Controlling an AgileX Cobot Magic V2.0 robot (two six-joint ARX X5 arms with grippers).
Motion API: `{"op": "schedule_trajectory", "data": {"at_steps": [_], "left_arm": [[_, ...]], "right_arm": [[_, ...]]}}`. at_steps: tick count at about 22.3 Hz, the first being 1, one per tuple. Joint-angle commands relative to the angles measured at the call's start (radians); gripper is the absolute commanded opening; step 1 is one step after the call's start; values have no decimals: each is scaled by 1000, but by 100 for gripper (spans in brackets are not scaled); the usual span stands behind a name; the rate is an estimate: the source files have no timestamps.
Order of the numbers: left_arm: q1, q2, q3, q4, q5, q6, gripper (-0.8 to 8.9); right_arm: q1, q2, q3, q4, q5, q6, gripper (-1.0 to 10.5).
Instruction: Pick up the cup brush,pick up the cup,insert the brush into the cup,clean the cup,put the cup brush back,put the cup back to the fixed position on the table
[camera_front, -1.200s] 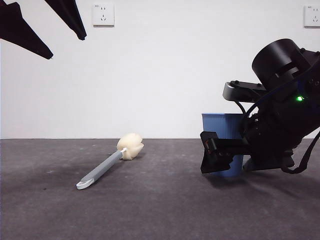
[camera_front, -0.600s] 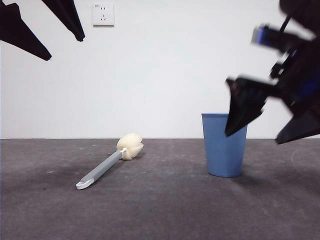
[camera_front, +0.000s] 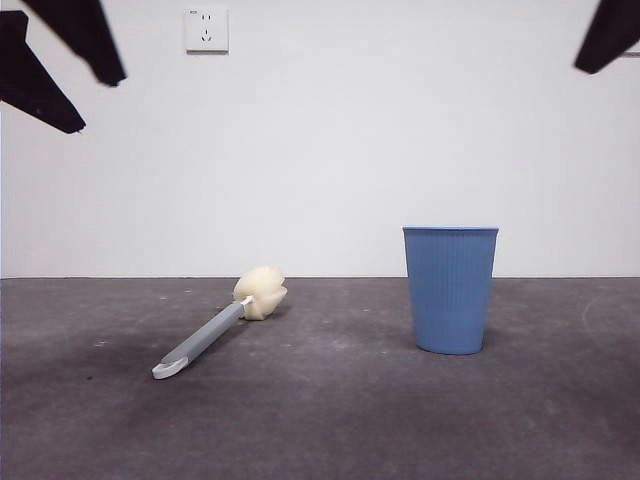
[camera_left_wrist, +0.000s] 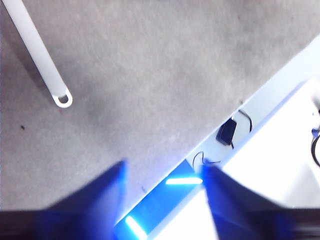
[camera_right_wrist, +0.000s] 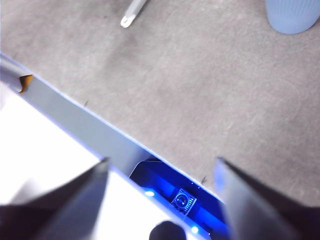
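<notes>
The cup brush (camera_front: 215, 332) lies flat on the table (camera_front: 330, 420), with its cream sponge head (camera_front: 261, 292) toward the back and its white looped tip (camera_front: 166, 369) toward the front. The blue ribbed cup (camera_front: 450, 290) stands upright to its right. My left gripper (camera_front: 97, 104) hangs open and empty high at the top left. Its wrist view shows the brush handle (camera_left_wrist: 37, 55) and loop (camera_left_wrist: 62, 100) below it. My right gripper (camera_front: 605, 38) shows only as a black tip at the top right. Its jaws stand open and empty in the right wrist view (camera_right_wrist: 162, 170), with the cup (camera_right_wrist: 292, 15) far off.
A white wall with a socket (camera_front: 206, 29) stands behind the table. The table's front edge (camera_right_wrist: 90, 127) and the pale floor beyond it show in both wrist views, with a black plug and cable (camera_left_wrist: 227, 132) on the floor.
My right gripper has risen from beside the cup to the top right corner. The cup stays standing. My left gripper has drifted slightly left.
</notes>
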Motion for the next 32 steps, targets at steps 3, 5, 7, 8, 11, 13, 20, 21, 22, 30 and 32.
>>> {"op": "schedule_trajectory", "data": {"at_steps": [3, 5, 7, 8, 11, 13, 20, 21, 22, 30, 32], "left_arm": [[0, -2, -5, -10, -1, 36, -7], [0, -2, -5, -11, -5, 36, -4], [0, -2, -5, -11, -5, 35, -4], [0, -2, -5, -10, -5, 35, -4], [0, -1, -5, -9, -5, 35, -4], [0, -1, -5, -3, -5, 35, -4], [0, -1, -5, 61, -5, 35, -4], [0, -1, -5, 72, -5, 35, -4], [0, -1, -5, 88, -9, 36, -4], [54, -122, -8, 280, -211, 169, -3], [111, -185, -24, 394, -237, 195, -3]], "right_arm": [[3, -10, 4, -6, 3, 27, -4], [3, -10, 4, -6, 3, 53, 1], [3, -10, 4, -6, 5, 53, 1], [3, -10, 4, -6, 5, 50, 1], [2, -10, 4, -6, 6, 50, 1], [2, -10, 4, -6, 6, 50, 1], [2, -10, 4, -6, 6, 50, 1], [2, -10, 4, -6, 6, 50, 1], [2, -10, 4, -6, 6, 50, 1], [2, -10, 4, -6, 6, 50, 1], [2, -10, 4, -6, 6, 50, 1]]}}
